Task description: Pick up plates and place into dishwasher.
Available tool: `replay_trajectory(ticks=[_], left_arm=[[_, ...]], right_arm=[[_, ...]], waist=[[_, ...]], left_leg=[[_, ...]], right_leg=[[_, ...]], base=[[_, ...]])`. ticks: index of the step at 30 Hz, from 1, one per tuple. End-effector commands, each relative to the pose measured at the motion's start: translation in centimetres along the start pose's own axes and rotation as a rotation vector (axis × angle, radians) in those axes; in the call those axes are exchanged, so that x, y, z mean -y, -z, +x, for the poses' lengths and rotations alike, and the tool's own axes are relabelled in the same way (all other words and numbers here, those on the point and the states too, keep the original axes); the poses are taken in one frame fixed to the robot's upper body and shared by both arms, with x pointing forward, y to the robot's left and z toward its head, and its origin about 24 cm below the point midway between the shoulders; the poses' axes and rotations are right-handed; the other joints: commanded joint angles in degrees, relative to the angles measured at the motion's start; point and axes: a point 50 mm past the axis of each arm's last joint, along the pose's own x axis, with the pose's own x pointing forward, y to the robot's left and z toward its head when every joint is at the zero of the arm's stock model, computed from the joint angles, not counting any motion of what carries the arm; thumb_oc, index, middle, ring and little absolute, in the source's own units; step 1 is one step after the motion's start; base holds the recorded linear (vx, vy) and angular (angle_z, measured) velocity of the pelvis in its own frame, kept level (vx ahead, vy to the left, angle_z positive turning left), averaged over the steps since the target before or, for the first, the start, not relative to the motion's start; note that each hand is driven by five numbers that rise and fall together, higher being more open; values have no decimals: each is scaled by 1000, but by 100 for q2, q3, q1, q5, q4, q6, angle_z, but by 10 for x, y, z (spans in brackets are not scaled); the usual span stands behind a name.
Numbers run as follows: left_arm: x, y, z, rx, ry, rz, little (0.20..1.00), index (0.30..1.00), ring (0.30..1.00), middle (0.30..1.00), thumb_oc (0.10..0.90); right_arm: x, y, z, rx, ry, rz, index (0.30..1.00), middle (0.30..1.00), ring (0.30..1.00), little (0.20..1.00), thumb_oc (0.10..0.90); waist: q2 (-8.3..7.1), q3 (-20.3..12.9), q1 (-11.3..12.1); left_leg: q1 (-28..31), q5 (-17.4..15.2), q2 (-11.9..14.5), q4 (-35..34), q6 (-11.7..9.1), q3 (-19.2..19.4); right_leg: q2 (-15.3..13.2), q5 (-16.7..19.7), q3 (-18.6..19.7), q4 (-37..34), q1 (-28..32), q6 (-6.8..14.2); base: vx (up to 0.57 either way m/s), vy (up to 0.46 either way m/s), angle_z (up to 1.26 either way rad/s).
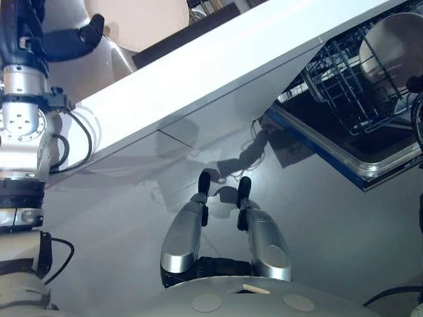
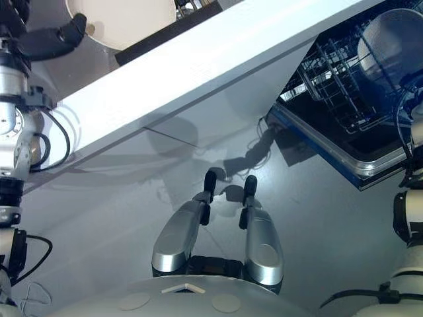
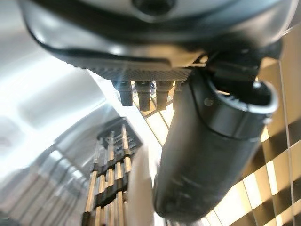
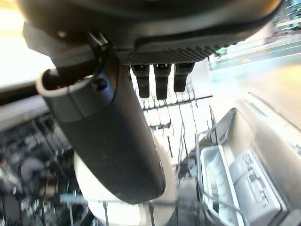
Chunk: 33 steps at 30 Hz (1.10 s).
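Dark thumb and fingers of my right hand [image 4: 117,136] open above a round white plate [image 4: 162,188] in the open dishwasher's wire rack [image 1: 344,79]. Up beyond the white counter [image 1: 218,59], left of the rack, my left hand [image 1: 69,39] is open near a second cream plate [image 1: 142,20]. Both look stiff, glazed, slippery, breakable; I judge the rim the safest hold.

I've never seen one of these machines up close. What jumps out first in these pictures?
Most striking is the open dishwasher at the right, its wire rack holding a pale plate that stands on edge. A long white countertop cuts diagonally across the scene, with another round plate standing in a rack beyond it at the upper left beside the dark left hand. The right hand shows over the rack, above a plate.
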Motion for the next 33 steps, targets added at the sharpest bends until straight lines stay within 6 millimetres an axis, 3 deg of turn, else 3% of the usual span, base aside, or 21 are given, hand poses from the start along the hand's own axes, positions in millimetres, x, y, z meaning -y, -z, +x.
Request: replay_trajectory(ticks=[1, 16, 22, 26, 33], left_arm=[[-21, -12, -6, 95, -77, -20, 900, 900, 900, 900, 800], [-14, 16, -29, -21, -15, -30, 900, 900, 900, 900, 800], [-8, 21, -36, -33, -5, -24, 900, 900, 900, 900, 800], [-8, 26, -42, -44, -29, 13, 900, 900, 900, 900, 800], [-9, 36, -50, -134, -42, 85, 900, 900, 900, 900, 800]], right_arm=[[23, -8, -1, 137, 123, -59, 900, 900, 900, 900, 800], [-2, 19, -18, 174, -22, -47, 900, 900, 900, 900, 800], [-14, 3, -33, 281, -8, 158, 900, 900, 900, 900, 800], [-21, -8, -58, 443, -25, 293, 900, 900, 900, 900, 800], [-48, -5, -104, 548, -211, 440, 900, 900, 900, 900, 800]], waist=[[-245, -978, 12], [-289, -1829, -66], [-270, -2062, -160], [-247, -2332, -310], [-187, -2674, -546]], left_leg=[[36, -276, -248, -106, 235, 100], [985, -427, -274, -509, 250, 196], [1206, -487, -260, -653, 263, 238], [1284, -517, -267, -746, 295, 328], [1459, -608, -302, -904, 363, 520]], right_leg=[[117, -577, -210, 618, -156, 221], [88, -598, -263, 217, 741, 310], [71, -662, -263, 163, 897, 334], [62, -679, -190, 121, 920, 375], [60, -663, -36, 58, 950, 449]], base=[[55, 7, -8], [58, 19, -6], [-70, 63, -3], [-136, 79, -3], [-64, 83, -12]])
